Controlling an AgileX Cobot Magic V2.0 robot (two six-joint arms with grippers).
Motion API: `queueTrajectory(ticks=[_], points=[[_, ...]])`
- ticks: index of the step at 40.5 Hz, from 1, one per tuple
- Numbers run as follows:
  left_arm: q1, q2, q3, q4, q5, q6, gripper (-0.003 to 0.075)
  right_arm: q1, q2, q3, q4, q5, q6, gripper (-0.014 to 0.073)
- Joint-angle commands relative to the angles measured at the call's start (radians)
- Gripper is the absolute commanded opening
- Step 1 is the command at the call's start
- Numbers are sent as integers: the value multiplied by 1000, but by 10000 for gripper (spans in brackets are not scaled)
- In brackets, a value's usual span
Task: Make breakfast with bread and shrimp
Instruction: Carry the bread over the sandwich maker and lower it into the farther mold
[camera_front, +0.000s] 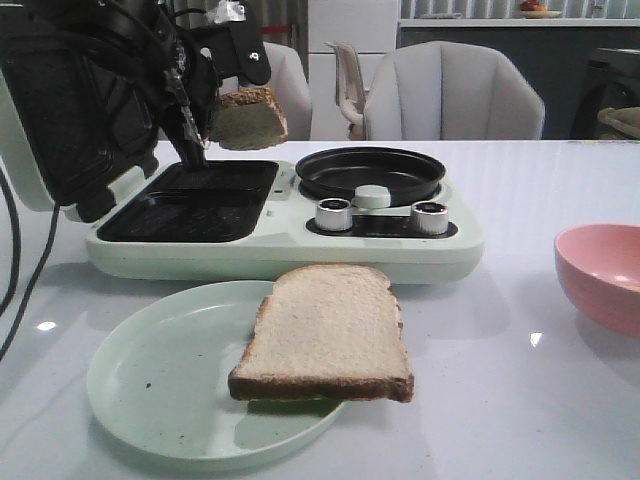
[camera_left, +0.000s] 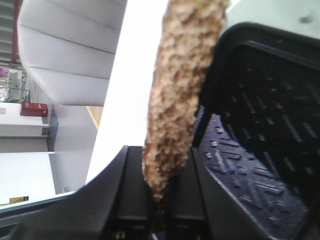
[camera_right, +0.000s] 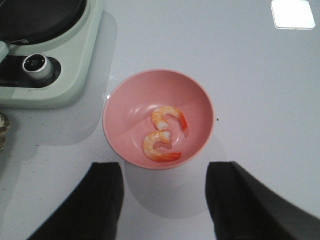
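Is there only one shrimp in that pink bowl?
No, two curled shrimp lie side by side inside the pink bowl.

The left arm reaches in from the upper left of the front view, its wrist angled downward. The left gripper (camera_front: 232, 110) is raised, its fingers (camera_left: 132, 200) pressed flat on both faces of a bread slice (camera_front: 248, 117). The right gripper (camera_right: 162, 200) points down at a slant with its fingers (camera_right: 95, 200) spread wide apart, holding nothing
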Motion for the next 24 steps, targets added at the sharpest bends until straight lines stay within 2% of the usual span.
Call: queueTrajectory(ticks=[1,14,24], points=[[20,-54,-42,21,39,-10,100,2,-1,-25,-6,-74,-10,486],[44,-38,-40,21,47,-10,109,2,-1,-25,-6,-74,-10,486],[44,-48,-2,21,34,-10,222,2,-1,-25,-6,-74,-10,486]])
